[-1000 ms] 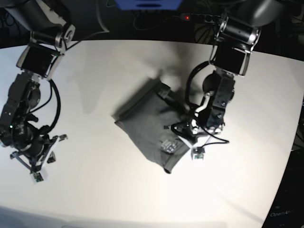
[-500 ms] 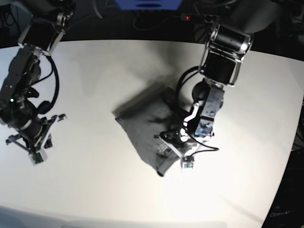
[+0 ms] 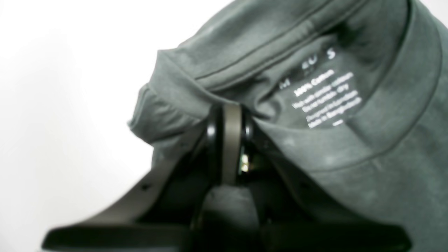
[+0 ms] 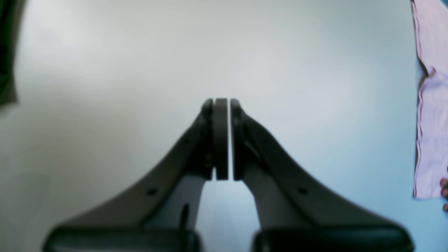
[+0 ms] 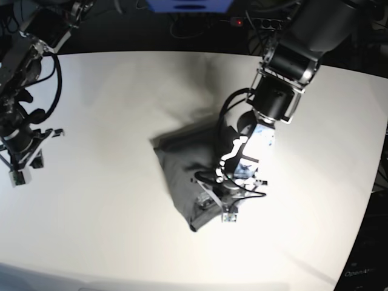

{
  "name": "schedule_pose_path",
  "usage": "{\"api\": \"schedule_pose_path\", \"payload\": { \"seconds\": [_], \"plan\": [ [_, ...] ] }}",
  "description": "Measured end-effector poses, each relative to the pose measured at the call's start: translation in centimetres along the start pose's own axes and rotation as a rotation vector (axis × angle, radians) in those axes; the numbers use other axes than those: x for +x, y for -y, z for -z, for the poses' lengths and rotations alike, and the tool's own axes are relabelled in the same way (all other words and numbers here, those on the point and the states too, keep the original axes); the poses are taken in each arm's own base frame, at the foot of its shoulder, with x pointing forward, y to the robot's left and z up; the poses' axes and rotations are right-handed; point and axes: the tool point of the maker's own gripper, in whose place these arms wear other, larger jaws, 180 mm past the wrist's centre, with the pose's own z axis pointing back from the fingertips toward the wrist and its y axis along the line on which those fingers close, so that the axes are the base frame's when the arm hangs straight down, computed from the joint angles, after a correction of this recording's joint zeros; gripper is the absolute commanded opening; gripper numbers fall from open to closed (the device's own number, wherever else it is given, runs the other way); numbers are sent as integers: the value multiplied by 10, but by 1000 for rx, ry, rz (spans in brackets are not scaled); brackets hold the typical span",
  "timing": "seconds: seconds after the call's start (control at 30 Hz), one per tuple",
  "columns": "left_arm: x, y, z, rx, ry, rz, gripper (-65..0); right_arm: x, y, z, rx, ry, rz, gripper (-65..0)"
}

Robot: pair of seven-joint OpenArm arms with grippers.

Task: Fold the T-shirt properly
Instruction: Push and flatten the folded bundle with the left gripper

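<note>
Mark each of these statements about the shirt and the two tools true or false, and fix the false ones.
1. The left tool is shut on the T-shirt. True: in the left wrist view fabric near the collar is pinched between its fingers.
2. The right tool also grips the shirt. False: it is shut on nothing, over bare white table, far from the garment in the base view.
3. A white printed care label shows inside the collar. True.
4. The shirt is spread flat with both sleeves out. False: it lies bunched in a compact heap.
5. The shirt is light pink. False: it is dark grey.
</note>
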Motion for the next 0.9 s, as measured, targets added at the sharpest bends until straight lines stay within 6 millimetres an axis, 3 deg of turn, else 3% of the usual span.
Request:
{"api": "schedule_pose_path", "payload": {
  "seconds": [0.33, 0.9],
  "plan": [
    [-1, 60, -7, -96, 52, 175, -628, -21, 11, -7, -25, -29, 41, -647],
    [-4, 87, -12, -123, 77, 356, -628, -30, 17, -13, -44, -8, 60, -647]
  ]
}}
